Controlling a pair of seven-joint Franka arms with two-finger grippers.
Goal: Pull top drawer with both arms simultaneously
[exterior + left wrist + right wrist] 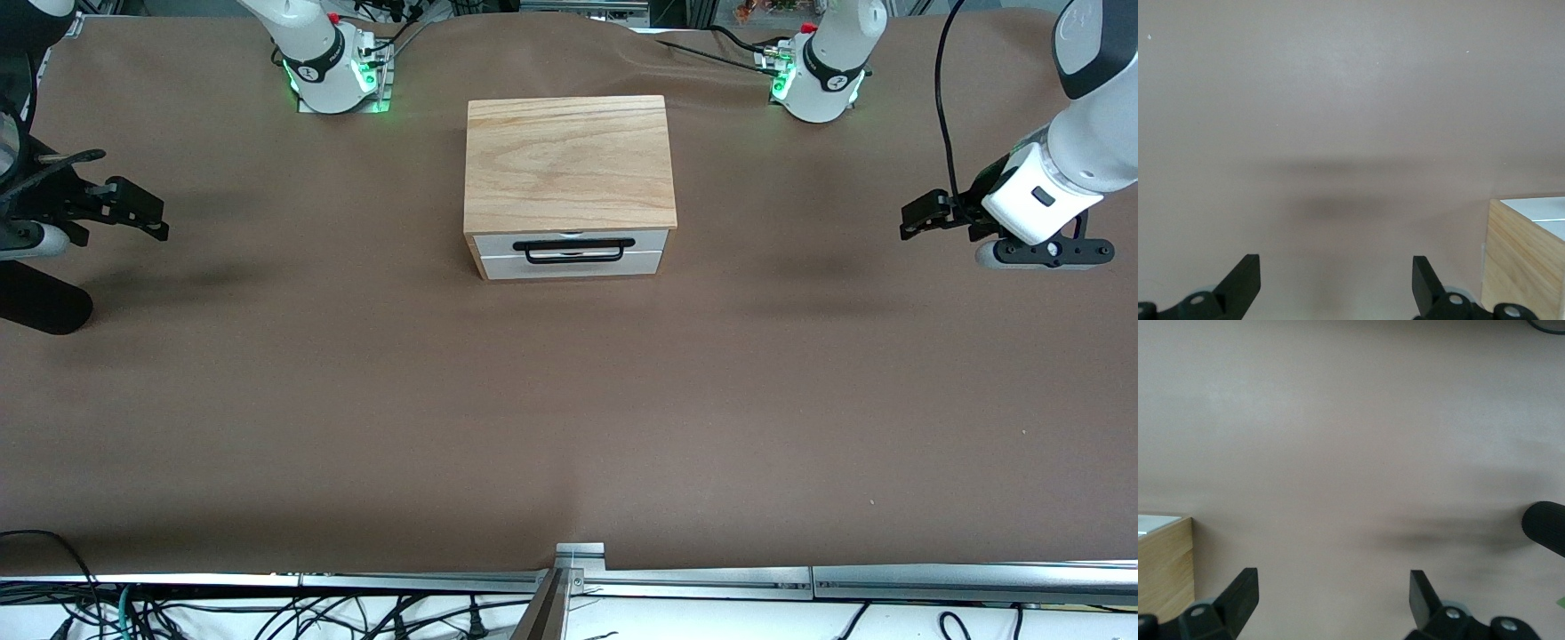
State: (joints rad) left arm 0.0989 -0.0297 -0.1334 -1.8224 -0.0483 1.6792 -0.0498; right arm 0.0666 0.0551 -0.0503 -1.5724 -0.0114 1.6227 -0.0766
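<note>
We see the top drawer [570, 242] closed; left gripper [916, 216] and right gripper [147, 212] hang wide open, holding nothing, over the table [569, 400]

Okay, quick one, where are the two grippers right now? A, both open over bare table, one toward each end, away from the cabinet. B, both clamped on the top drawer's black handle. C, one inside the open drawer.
A: the left gripper and right gripper hang open over the brown table, and the top drawer is closed and untouched.
</note>
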